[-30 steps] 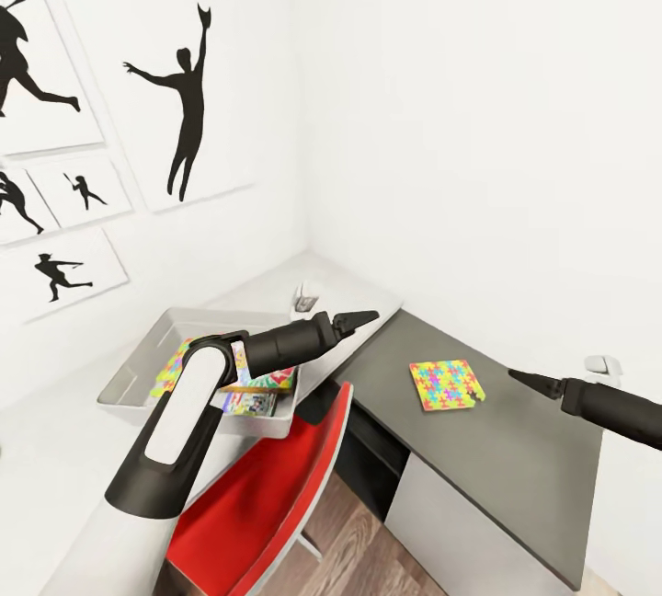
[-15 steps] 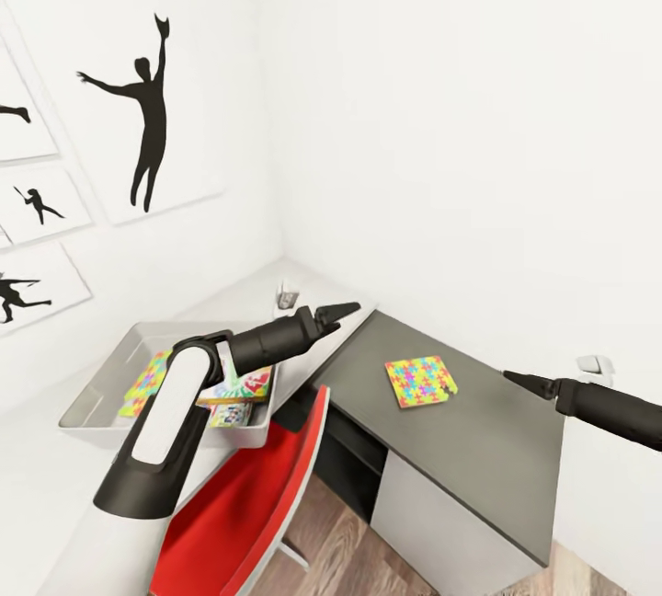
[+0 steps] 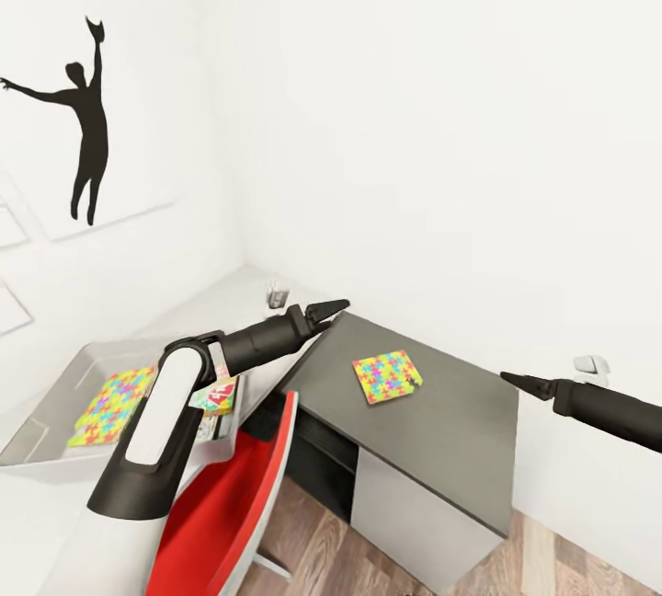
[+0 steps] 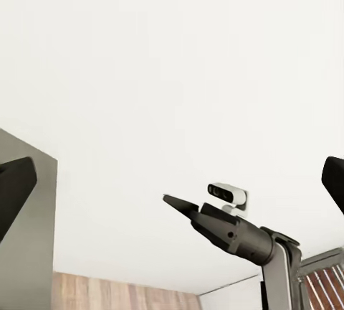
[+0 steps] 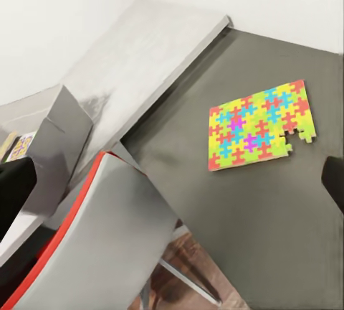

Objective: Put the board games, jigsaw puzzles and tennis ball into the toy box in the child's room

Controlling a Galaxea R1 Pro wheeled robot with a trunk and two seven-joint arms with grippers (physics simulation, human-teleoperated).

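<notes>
So the one jigsaw puzzle [image 3: 387, 376] not yet boxed is lying flat on the dark grey section of the table [image 3: 460, 449], out in the open with nothing touching it. It's ahead of my right tool [image 3: 511, 379] and off to its inner side, a fair way apart. In the right wrist view the same puzzle [image 5: 259, 125] sits right of centre, towards the right finger, and that arm is held out beyond the dark top's right edge: it's not lined up for a reach. Both finger tips sit at the outer edges of that wrist view, so the right tool is spread wide with nothing in it.

My left tool [image 3: 328, 307] is parked over the corner where the pale top meets the dark one, the puzzle off to the right of its tip. The left wrist view has the finger tips at the far edges, so it's spread too and empty.

The toy box [image 3: 55, 398] sits back along my left arm, on the pale part. There's already a puzzle box [image 3: 110, 405] lying flat inside, plus a colourful game box [image 3: 217, 391] half hidden behind my forearm. A red chair [image 3: 230, 504] is tucked under the corner, so I'd say any reach should stay above its back.
</notes>
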